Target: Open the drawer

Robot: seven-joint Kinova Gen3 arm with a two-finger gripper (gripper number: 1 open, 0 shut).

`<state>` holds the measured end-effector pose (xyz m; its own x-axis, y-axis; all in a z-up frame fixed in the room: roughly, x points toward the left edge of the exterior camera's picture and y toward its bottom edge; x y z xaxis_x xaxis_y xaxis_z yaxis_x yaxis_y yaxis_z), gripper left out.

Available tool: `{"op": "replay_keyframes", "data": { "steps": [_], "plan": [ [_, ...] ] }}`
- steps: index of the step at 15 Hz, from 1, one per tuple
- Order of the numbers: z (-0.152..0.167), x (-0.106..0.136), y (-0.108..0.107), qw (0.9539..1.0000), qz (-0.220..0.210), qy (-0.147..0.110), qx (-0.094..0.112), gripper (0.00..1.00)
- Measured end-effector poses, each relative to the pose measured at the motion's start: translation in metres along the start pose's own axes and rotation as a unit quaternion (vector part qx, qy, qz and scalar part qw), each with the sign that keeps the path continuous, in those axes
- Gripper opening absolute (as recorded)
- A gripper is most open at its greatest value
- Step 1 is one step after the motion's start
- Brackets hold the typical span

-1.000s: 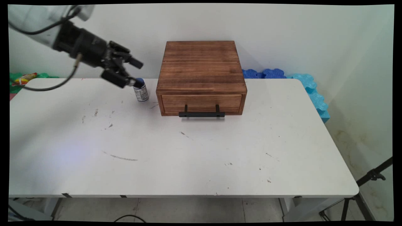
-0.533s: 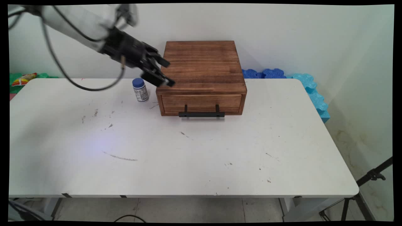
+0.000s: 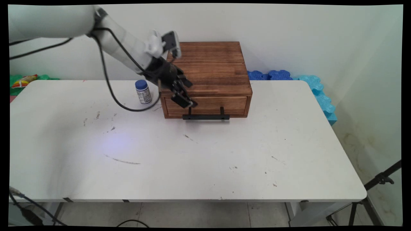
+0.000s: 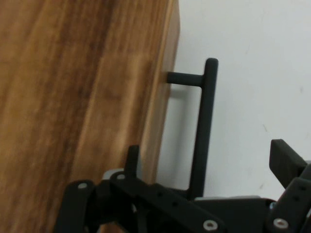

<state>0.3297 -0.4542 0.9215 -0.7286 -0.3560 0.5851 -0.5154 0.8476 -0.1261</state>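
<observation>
On the near part of the white table (image 3: 205, 166) the smooth top is bare but for dark scuffs and scratches. Farther back, the slim black bar handle (image 3: 206, 117) stands off the drawer front (image 3: 212, 105) on two short posts. The gripper (image 3: 186, 101) hangs just above the handle's left end. In the hand view its fingers (image 4: 286, 158) are spread wide with the matte, round bar between them, untouched. The drawer is shut in a squat box (image 3: 205, 64) of dark-stained, strongly grained wood. Just left stands a small white bottle (image 3: 143, 92) with a blue cap. Blue foam tiles (image 3: 314, 86) with wavy edges lie by the wall.
</observation>
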Motion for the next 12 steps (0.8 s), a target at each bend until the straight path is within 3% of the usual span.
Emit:
{"op": "replay_keyframes", "data": {
  "steps": [12],
  "plan": [
    [0.072, 0.008, 0.028, 0.9967, 0.057, -0.05, -0.029, 1.0]
  ]
}}
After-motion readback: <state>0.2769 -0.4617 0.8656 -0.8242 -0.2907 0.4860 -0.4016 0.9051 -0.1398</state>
